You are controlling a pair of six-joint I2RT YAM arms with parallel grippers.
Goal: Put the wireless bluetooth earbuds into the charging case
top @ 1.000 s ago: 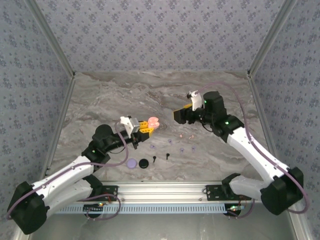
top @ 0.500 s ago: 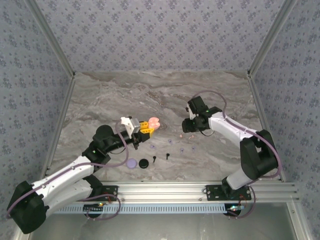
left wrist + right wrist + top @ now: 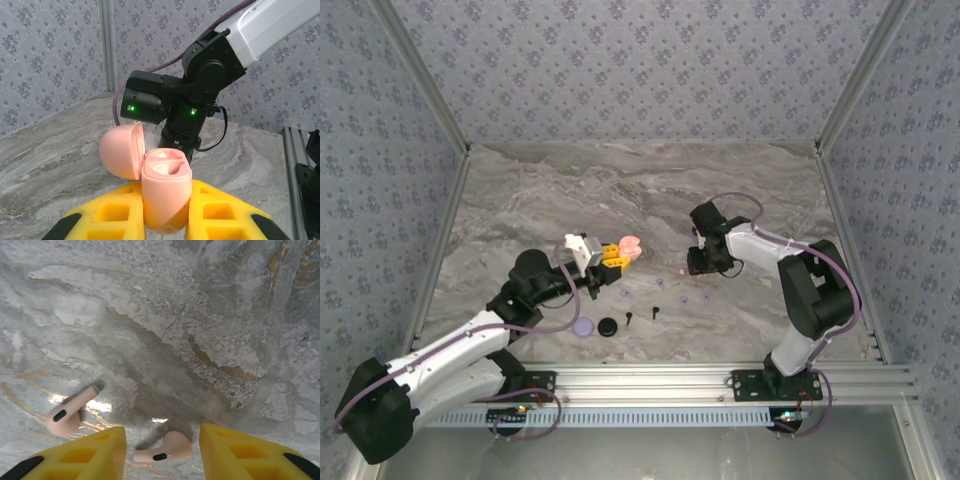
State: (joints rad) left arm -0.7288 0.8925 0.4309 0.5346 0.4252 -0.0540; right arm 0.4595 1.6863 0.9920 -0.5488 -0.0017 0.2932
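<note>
My left gripper (image 3: 166, 210) is shut on a pink charging case (image 3: 165, 185), held upright above the table with its lid (image 3: 119, 150) hinged open to the left. In the top view the case (image 3: 628, 244) is left of centre. My right gripper (image 3: 162, 440) points down at the marble. One pink earbud (image 3: 165, 449) lies flat between its yellow fingers (image 3: 90, 452), with a small gap on each side. A second pink earbud (image 3: 70, 414) lies to the left, outside the jaws. In the top view the right gripper (image 3: 700, 266) is low over the table.
A black case (image 3: 608, 326) and a lavender case (image 3: 584, 326) sit near the front, with two black earbuds (image 3: 631, 319) beside them. Small lavender earbuds (image 3: 685, 298) are scattered between the arms. The right arm (image 3: 200, 75) looms just behind the pink case.
The right arm has folded in and dropped to the table over the pink earbuds, its jaws narrowing. The left arm and the case have stayed still.
</note>
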